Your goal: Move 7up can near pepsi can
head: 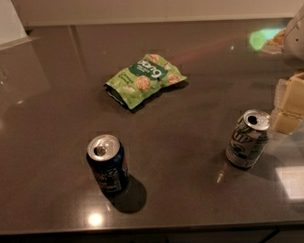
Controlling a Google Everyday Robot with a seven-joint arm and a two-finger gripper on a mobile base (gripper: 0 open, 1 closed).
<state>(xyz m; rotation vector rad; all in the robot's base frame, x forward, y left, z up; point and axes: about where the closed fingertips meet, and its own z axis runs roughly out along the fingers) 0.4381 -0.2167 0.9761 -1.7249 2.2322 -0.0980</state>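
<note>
The dark, glossy countertop filled nearly the whole view, with bright reflections scattered across it. At the right edge the gripper showed as pale yellow blocks under a white piece of the arm, well above the counter. Whether it was open or closed could not be told, and it did not appear to have hold of anything. A green snack bag lay flat near the middle, farther back. The pepsi can stood upright toward the front left. The 7up can stood upright at the front right, just beside the gripper and well apart from the pepsi can, with bare counter between them.

The step in hand looked to be the approach and grasp of the 7up can, so the task was barely begun. Doing it well would mean closing squarely on the can's middle, level with the counter, since a thin, possibly empty can dents or tips if pinched near the rim. The carry should then run leftward along the front of the counter, clear of the snack bag, and the can should be set down upright just short of the pepsi can, so as not to knock it over
</note>
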